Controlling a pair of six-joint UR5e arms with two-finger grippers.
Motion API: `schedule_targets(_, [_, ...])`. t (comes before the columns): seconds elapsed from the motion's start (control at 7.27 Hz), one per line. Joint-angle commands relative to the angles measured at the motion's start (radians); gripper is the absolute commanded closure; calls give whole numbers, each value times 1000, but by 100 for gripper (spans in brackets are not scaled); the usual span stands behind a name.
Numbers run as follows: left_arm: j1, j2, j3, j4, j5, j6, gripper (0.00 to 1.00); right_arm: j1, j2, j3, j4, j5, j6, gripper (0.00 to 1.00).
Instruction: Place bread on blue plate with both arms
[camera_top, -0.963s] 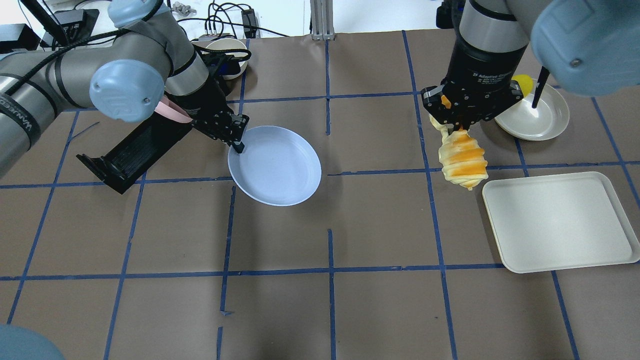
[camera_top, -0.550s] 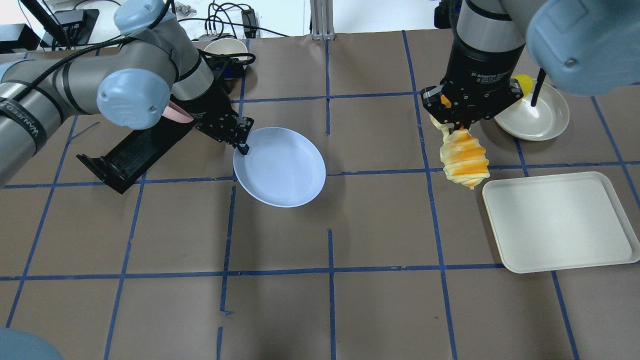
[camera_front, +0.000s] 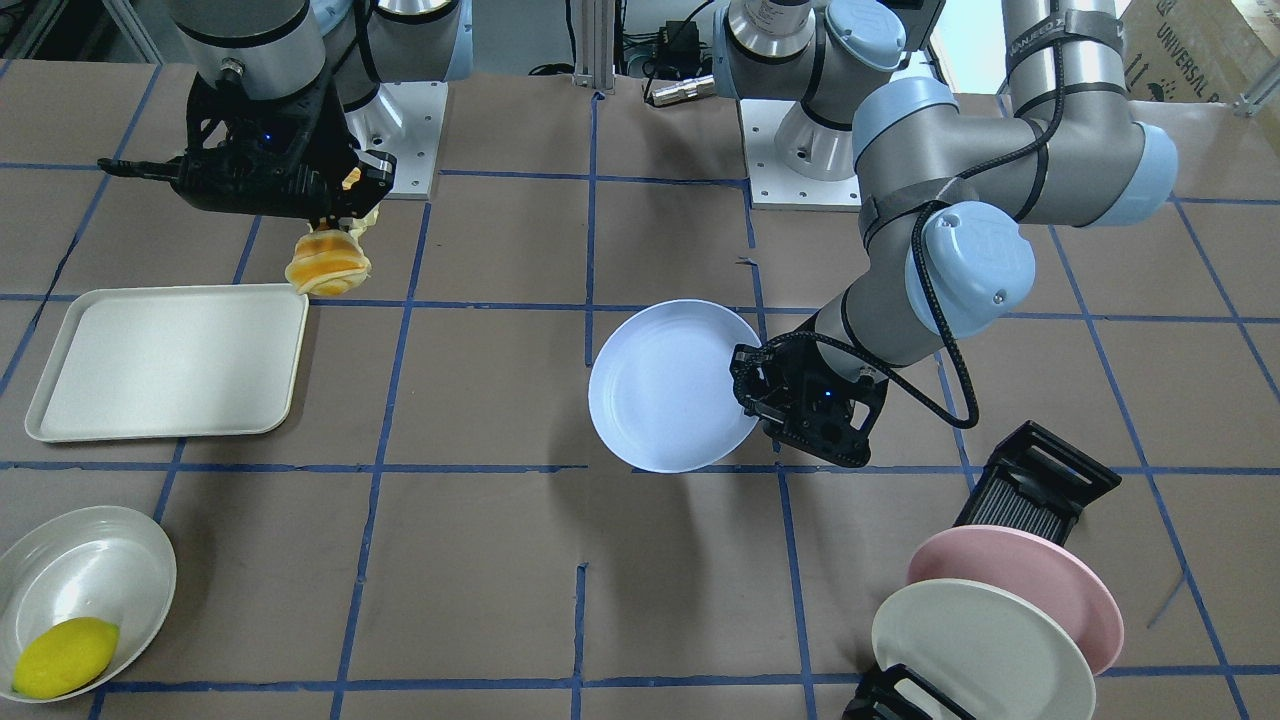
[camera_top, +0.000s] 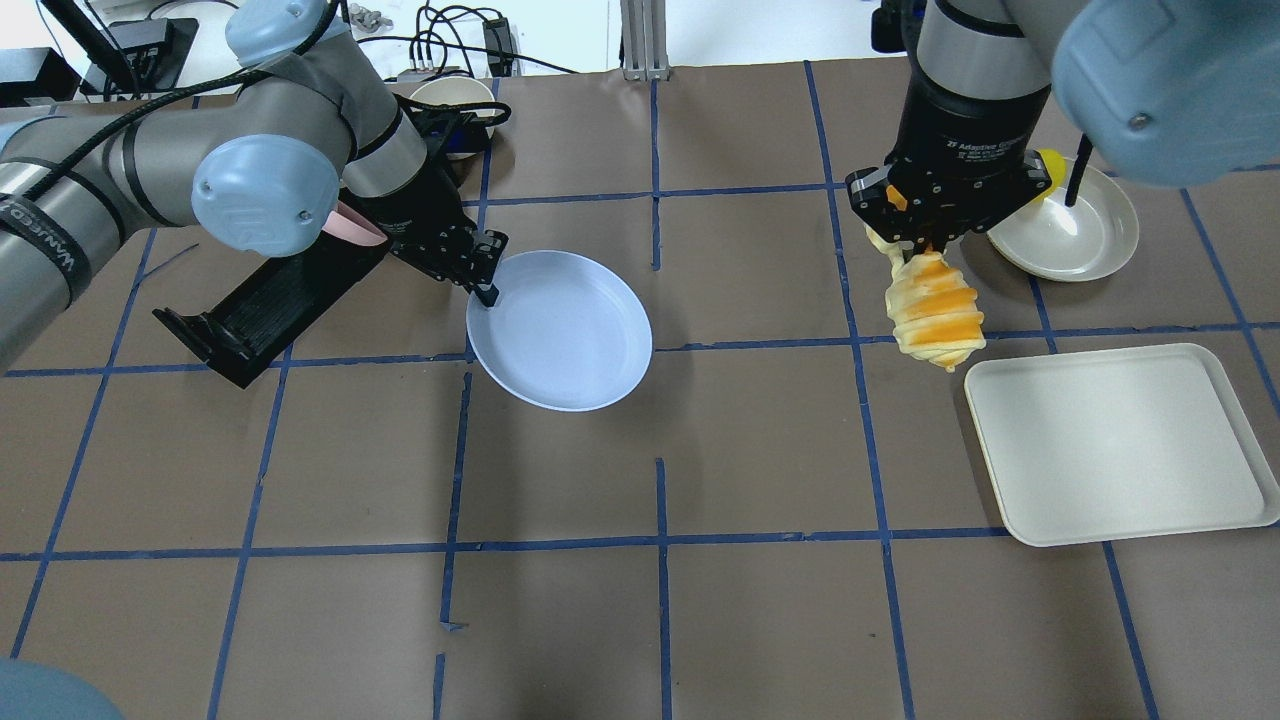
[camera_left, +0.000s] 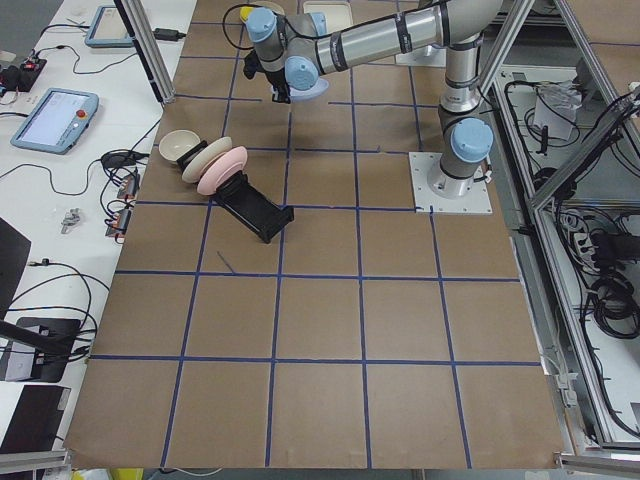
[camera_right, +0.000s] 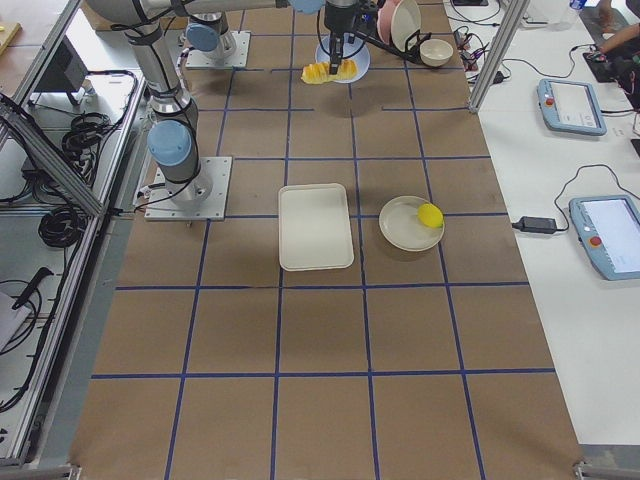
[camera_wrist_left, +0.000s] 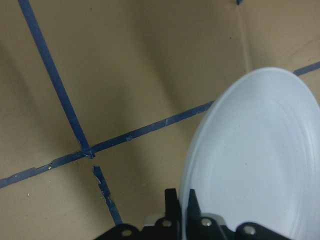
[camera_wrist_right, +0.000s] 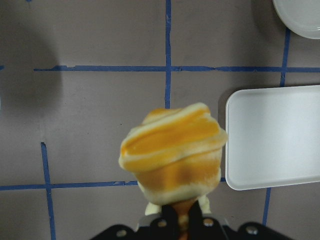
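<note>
The striped orange-and-cream bread (camera_top: 935, 310) hangs by one end from my right gripper (camera_top: 925, 245), which is shut on it and holds it in the air beside the tray's near corner. It also shows in the front view (camera_front: 327, 266) and close up in the right wrist view (camera_wrist_right: 172, 150). My left gripper (camera_top: 485, 292) is shut on the rim of the pale blue plate (camera_top: 565, 330) and holds it tilted above the table's middle. The plate also shows in the front view (camera_front: 665, 385) and the left wrist view (camera_wrist_left: 260, 160).
A cream tray (camera_top: 1115, 445) lies right of the bread. A white bowl (camera_top: 1075, 235) with a yellow lemon (camera_front: 65, 655) sits behind it. A black rack (camera_top: 265, 300) at the left holds a pink plate (camera_front: 1030, 590) and a cream-white plate (camera_front: 980, 650).
My left gripper carried the blue plate a little to the right, then held still. My right gripper with the bread has shifted slightly right and away.
</note>
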Motion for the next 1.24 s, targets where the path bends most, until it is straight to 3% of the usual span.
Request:
schedule_targets(0.0, [0, 4, -3, -4, 1, -3, 86, 0, 0, 2, 1, 0, 0, 97])
schedule_targets(0.28, [-1, 1, -18, 4, -3, -4, 86, 0, 0, 5, 1, -2, 0, 97])
schedule_targets(0.55, [-9, -13, -20, 22, -66, -21, 86, -2, 0, 5, 1, -5, -2, 97])
schedule_targets(1.1, [-93, -195, -21, 341, -117, -71, 85, 0, 2, 8, 1, -3, -2, 97])
